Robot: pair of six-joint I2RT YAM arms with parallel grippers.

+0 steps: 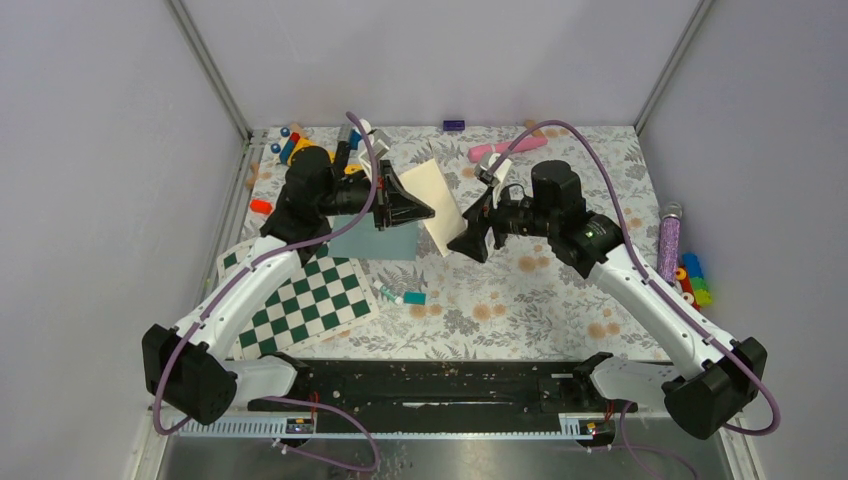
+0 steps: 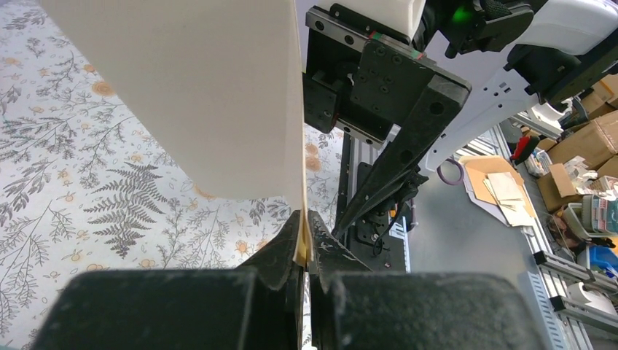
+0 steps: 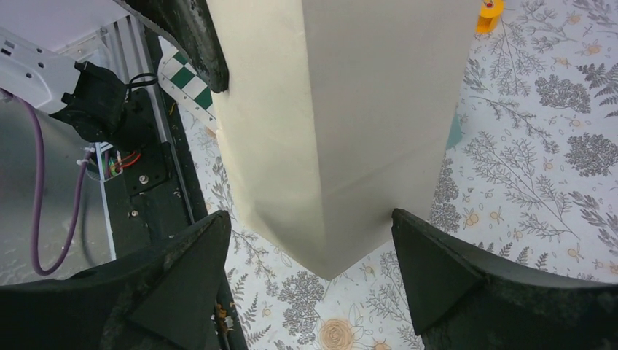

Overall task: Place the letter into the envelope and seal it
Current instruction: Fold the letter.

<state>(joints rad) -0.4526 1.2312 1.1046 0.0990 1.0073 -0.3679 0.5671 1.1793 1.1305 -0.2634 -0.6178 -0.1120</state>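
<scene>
- The left hand (image 2: 302,246) is pinched shut on one edge of the letter (image 1: 440,205). It holds the cream sheet off the counter (image 1: 560,300), above the middle and a little toward the far edge.
- The right hand (image 3: 307,219) is spread wide, with the letter's lower corner hanging between its two fingers. In its wrist view neither finger appears to touch the paper.
- The sheet shows a lengthwise crease with two panels angled to each other, so it looks partly folded rather than flat.
- The envelope (image 1: 375,243) lies flat on the counter left of the middle, directly below the left hand. The far corner of the checkerboard mat (image 1: 300,305) is just beside it. The hand hides much of the envelope, so I cannot tell how its flap or mouth lies.
- Step in hand, as I judge it: the letter is being steadied or passed between the two hands in the air. Inserting and sealing are not yet begun.
- The next move probably calls for the right hand to close on that lower corner without creasing it. The sheet's leading edge must then be lined up with the envelope's mouth.
</scene>
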